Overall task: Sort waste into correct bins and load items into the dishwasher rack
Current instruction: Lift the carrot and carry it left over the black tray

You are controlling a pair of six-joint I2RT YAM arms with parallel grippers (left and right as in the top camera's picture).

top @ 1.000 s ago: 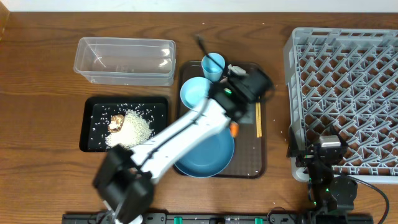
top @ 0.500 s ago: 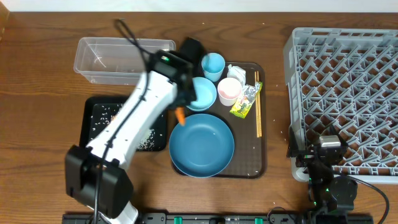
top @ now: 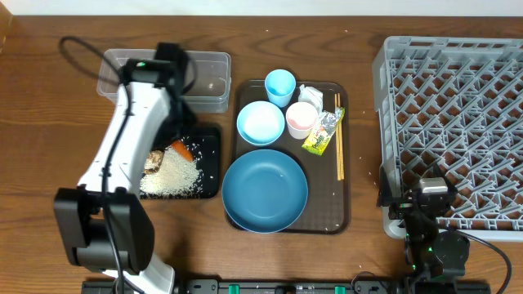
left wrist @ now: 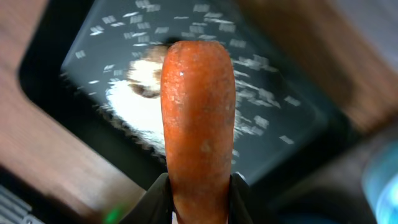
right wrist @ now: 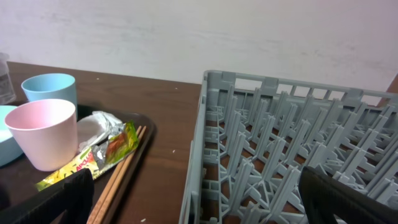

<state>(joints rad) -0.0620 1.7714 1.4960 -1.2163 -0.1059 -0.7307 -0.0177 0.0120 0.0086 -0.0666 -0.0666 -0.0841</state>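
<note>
My left gripper (top: pixel 176 140) is shut on the orange carrot (top: pixel 182 150) and holds it just above the black tray (top: pixel 210 159), over the white rice (top: pixel 173 175) and the brown lump (top: pixel 153 162). The left wrist view shows the carrot (left wrist: pixel 199 118) sticking out between the two fingers, with the rice (left wrist: pixel 140 106) below. The clear tub (top: pixel 204 77) stands behind the black tray. The grey rack (top: pixel 453 122) fills the right side. At its front left corner my right gripper (top: pixel 421 200) stands open, holding nothing.
The brown serving tray (top: pixel 327 220) carries the blue plate (top: pixel 265 189), bowl (top: pixel 261 122), light-blue cup (top: pixel 279 84), pink cup (top: pixel 301 119), yellow-green wrapper (top: pixel 323 131), crumpled paper (top: pixel 312 94) and chopsticks (top: pixel 339 147). My left arm lies across the black tray's left side.
My left arm has swung left from the brown serving tray, carrying the carrot, and now hangs over the black tray. The right arm has not moved.
</note>
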